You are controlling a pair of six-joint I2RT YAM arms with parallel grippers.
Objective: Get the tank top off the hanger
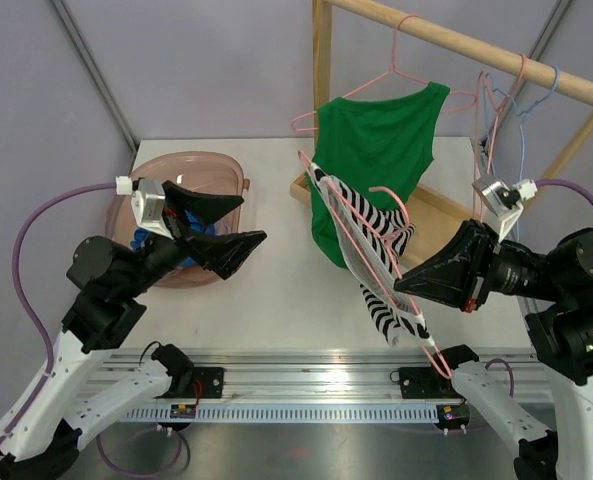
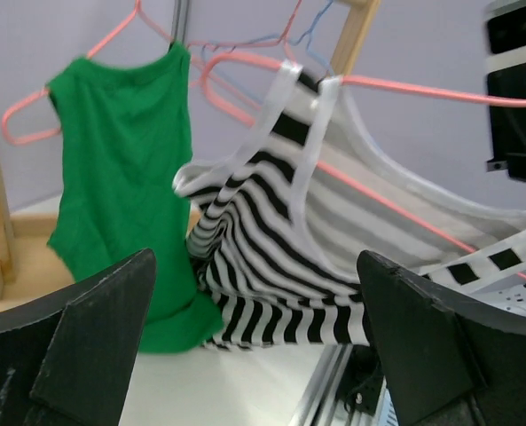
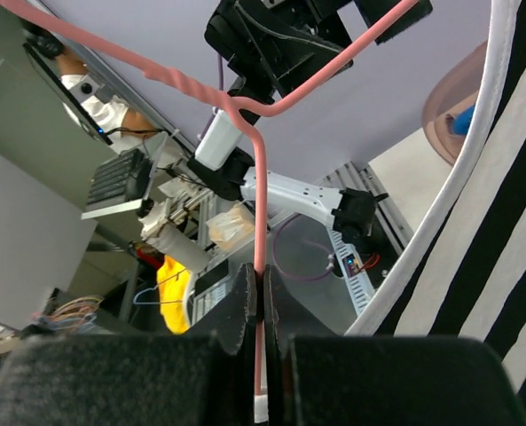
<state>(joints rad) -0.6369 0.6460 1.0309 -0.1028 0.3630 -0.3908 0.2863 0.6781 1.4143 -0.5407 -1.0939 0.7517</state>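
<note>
A black-and-white striped tank top [image 1: 381, 300] hangs on a pink wire hanger [image 1: 391, 215] held tilted above the table's front middle. My right gripper [image 1: 401, 283] is shut on the hanger's wire [image 3: 260, 204], which runs pinched between its fingers [image 3: 261, 275]; the striped fabric [image 3: 475, 266] fills that view's right side. My left gripper [image 1: 254, 219] is open to the left of the garment, apart from it. In the left wrist view the striped top [image 2: 280, 257] drapes from the hanger [image 2: 396, 84] ahead of the wide-open jaws [image 2: 255, 266].
A green tank top [image 1: 376, 140] hangs on another pink hanger from the wooden rack [image 1: 456, 40]. Spare pink and blue hangers [image 1: 506, 100] hang at the rack's right end. A pink basin [image 1: 191, 165] with blue cloth sits behind my left gripper.
</note>
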